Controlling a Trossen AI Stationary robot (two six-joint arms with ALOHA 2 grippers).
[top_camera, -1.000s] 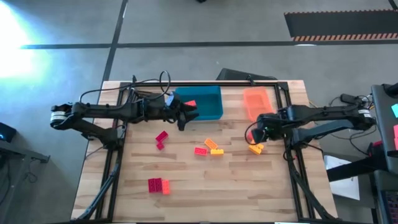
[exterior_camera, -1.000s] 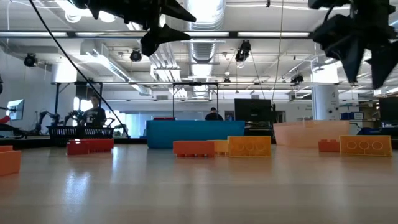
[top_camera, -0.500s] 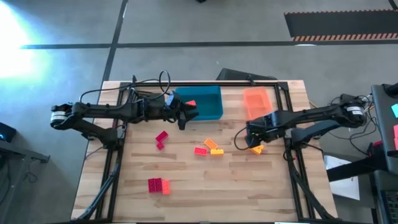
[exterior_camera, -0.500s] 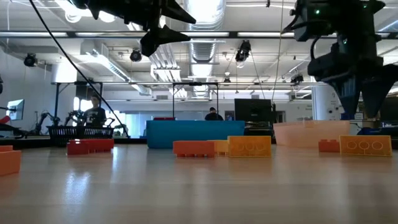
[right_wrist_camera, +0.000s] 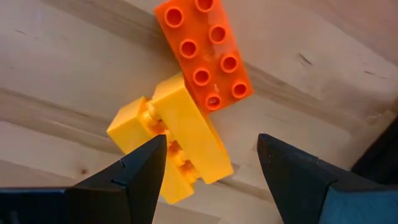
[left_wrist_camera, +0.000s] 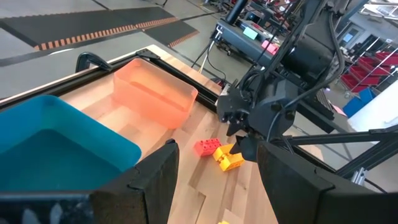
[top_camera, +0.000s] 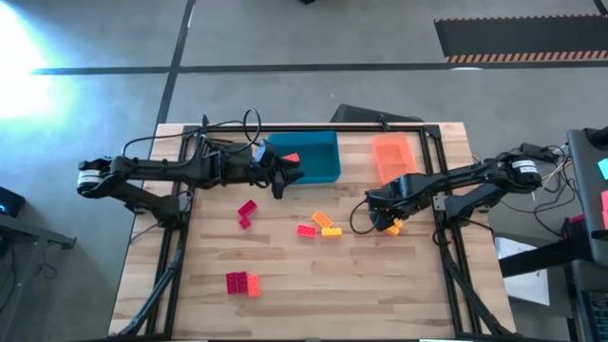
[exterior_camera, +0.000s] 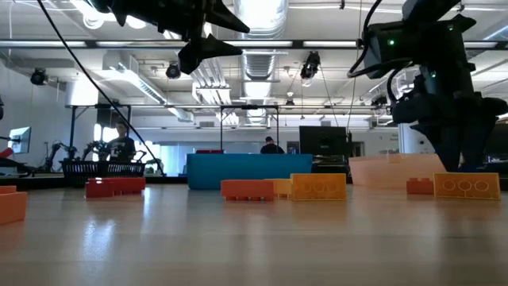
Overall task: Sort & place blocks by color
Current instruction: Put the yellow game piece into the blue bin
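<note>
High view: the right gripper (top_camera: 384, 220) hangs over the yellow block (top_camera: 391, 227) and the orange-red block touching it, at about four o'clock on the tabletop (top_camera: 313, 285). The left gripper (top_camera: 285, 177) waits at the blue tray (top_camera: 318, 169), near eleven o'clock, with a red block (top_camera: 291, 158) lying in the tray. Other blocks lie scattered: a pink-magenta pair (top_camera: 246, 213) toward nine o'clock, three bricks near the centre (top_camera: 319, 226), and a red cluster (top_camera: 241, 283) at seven o'clock. The orange tray (top_camera: 391, 157) sits at one o'clock.

Low view: the right gripper (exterior_camera: 464, 155) stands just above the tabletop behind the yellow block (exterior_camera: 465, 186). If it descends too steeply, it could strike the wood or shove the brick aside.

Left wrist view: the left jaws are released and empty. Beyond them, the right arm crowds the yellow block (left_wrist_camera: 229, 156) and its orange-red neighbour (left_wrist_camera: 206, 147).

Right wrist view: the right jaws are released, the left finger over the yellow block (right_wrist_camera: 177, 140), which lies askew to the jaws. The orange-red block (right_wrist_camera: 207, 53) touches its corner. Closing here could pinch the yellow block diagonally so it twists out, or drag the neighbour along into the wrong tray.
</note>
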